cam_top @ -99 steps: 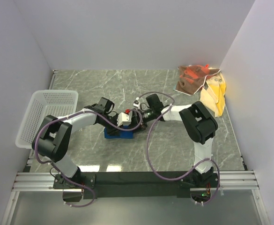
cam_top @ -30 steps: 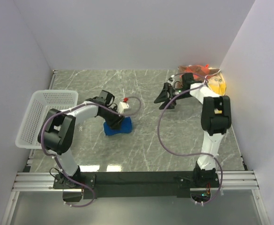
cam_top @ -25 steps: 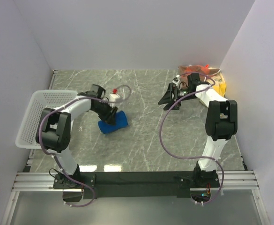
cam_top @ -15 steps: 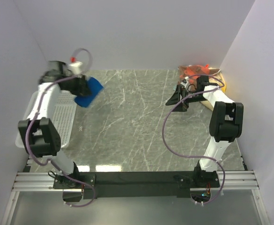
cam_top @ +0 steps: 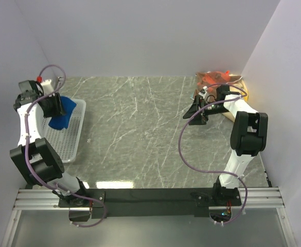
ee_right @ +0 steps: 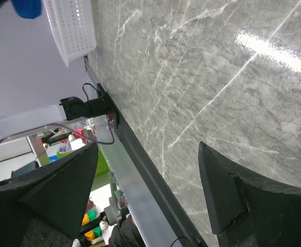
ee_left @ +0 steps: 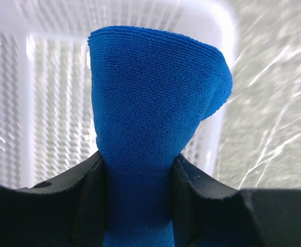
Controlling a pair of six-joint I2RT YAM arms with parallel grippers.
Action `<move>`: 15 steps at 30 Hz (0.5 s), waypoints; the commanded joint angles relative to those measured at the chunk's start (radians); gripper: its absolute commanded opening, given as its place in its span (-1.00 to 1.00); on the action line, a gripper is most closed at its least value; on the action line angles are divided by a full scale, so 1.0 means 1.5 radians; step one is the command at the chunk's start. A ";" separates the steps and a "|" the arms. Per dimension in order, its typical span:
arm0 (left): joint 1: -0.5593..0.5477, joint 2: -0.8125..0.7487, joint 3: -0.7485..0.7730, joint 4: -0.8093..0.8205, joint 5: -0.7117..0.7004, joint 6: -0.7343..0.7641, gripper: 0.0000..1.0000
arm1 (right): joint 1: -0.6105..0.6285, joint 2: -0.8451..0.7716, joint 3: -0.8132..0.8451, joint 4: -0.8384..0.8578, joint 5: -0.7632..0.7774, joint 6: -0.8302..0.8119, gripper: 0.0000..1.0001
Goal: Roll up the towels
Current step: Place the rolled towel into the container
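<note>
The rolled blue towel [cam_top: 63, 116] hangs over the white basket [cam_top: 70, 146] at the far left, with my left gripper [cam_top: 56, 107] shut on it. The left wrist view has the blue towel [ee_left: 150, 98] bulging up from between the two black fingers [ee_left: 91, 195], over the basket's mesh [ee_left: 47, 134]. At the back right lie the brown-and-orange towel [cam_top: 212, 78] and the yellow towel [cam_top: 241, 91], partly hidden by my right arm. My right gripper [cam_top: 194, 113] hovers open just left of them, holding nothing [ee_right: 147, 190].
The basket [ee_right: 70, 31] stands along the left wall. White walls close in the left, back and right sides. The grey marble table [cam_top: 145, 134] lies between the two arms. A metal rail [cam_top: 150, 196] runs along the near edge.
My left arm has carried the blue towel from the table's middle left up and over to the basket. My right arm has drawn back towards the towels at the back right, still open.
</note>
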 commanded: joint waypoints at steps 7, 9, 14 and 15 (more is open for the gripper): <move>-0.001 0.008 -0.092 0.113 -0.077 -0.089 -0.99 | -0.002 -0.015 0.003 -0.021 -0.021 -0.023 0.68; 0.000 0.032 -0.093 0.131 -0.086 -0.096 -0.99 | -0.002 -0.012 0.006 -0.027 -0.021 -0.027 0.68; -0.002 0.074 -0.098 0.156 -0.091 -0.127 -0.99 | -0.002 -0.006 0.007 -0.027 -0.024 -0.024 0.68; -0.002 0.087 -0.098 0.161 -0.087 -0.131 -0.99 | -0.002 -0.005 0.006 -0.026 -0.024 -0.025 0.68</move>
